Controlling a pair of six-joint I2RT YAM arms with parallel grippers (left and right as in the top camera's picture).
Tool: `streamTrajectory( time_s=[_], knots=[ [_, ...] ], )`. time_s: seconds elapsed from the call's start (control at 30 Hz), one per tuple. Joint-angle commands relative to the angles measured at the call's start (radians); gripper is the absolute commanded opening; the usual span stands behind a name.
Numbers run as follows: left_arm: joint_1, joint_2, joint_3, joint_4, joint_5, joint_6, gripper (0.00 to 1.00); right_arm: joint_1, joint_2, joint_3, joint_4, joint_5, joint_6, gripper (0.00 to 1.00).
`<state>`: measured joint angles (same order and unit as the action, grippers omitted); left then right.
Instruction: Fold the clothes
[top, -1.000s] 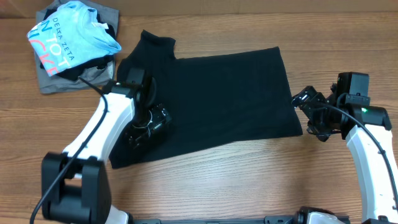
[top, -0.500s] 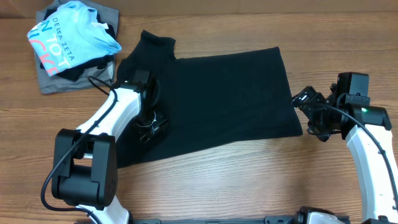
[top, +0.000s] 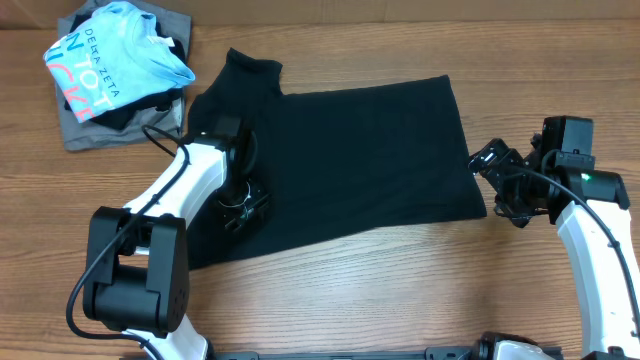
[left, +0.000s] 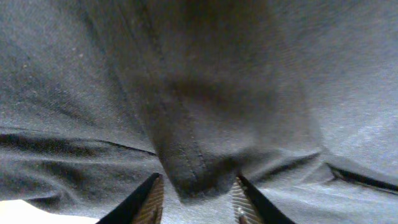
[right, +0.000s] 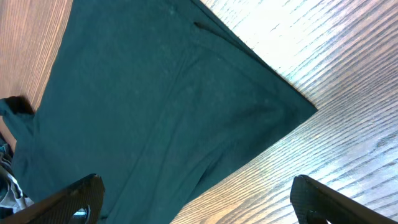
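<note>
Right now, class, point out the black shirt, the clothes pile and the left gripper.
black shirt (top: 370, 150): overhead view, middle of its body.
clothes pile (top: 105, 65): overhead view, light blue top shirt.
left gripper (left: 198, 186): left wrist view, midway between fingertips, at the shirt hem.

**Left:** the white-and-black left arm (top: 185, 190) reaches forward over the table with its wrist bent downward. The black two-finger left gripper (top: 243, 205) (left: 198, 198) points down, its fingers drawn close about a fold of black cloth (left: 199, 124).

**Right:** the white-and-black right arm (top: 590, 235) extends forward. The black two-finger right gripper (top: 495, 185) (right: 199, 199) is turned inward, its jaws spread wide.
</note>
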<state>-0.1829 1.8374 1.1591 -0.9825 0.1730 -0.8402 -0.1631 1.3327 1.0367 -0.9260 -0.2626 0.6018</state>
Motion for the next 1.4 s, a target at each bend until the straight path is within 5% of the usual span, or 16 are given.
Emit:
streamTrajectory(
  time_s=[0.0, 0.23, 0.6, 0.83, 0.87, 0.9, 0.93, 1.17, 1.37],
  knots=[
    [-0.003, 0.014, -0.025, 0.006, 0.004, -0.021, 0.34, 0.000, 0.001, -0.003, 0.005, 0.000, -0.008, 1.00],
    [-0.002, 0.014, -0.025, 0.026, 0.002, -0.020, 0.04, 0.000, 0.001, -0.003, 0.000, 0.034, -0.008, 1.00],
    [-0.001, 0.014, -0.024, 0.039, 0.006, 0.006, 0.04, 0.000, 0.001, -0.003, 0.009, 0.037, -0.008, 1.00],
    [-0.001, 0.014, -0.024, -0.034, 0.007, 0.006, 0.20, 0.000, 0.001, -0.003, 0.014, 0.037, -0.008, 1.00],
    [-0.001, 0.014, -0.024, -0.034, 0.007, 0.006, 0.36, 0.000, 0.001, -0.003, 0.016, 0.037, -0.008, 1.00],
    [0.000, 0.014, -0.024, -0.034, 0.007, 0.006, 0.65, 0.000, 0.001, -0.003, 0.016, 0.037, -0.008, 1.00],
    [0.003, 0.014, -0.024, -0.032, 0.006, 0.006, 0.77, 0.000, 0.001, -0.003, 0.017, 0.037, -0.008, 1.00],
    [0.005, 0.014, -0.024, 0.003, 0.004, 0.003, 0.83, 0.000, 0.001, -0.003, 0.016, 0.037, -0.008, 1.00],
    [0.005, 0.014, -0.025, 0.026, 0.004, -0.002, 0.72, 0.000, 0.001, -0.003, 0.016, 0.037, -0.008, 1.00]
  ],
)
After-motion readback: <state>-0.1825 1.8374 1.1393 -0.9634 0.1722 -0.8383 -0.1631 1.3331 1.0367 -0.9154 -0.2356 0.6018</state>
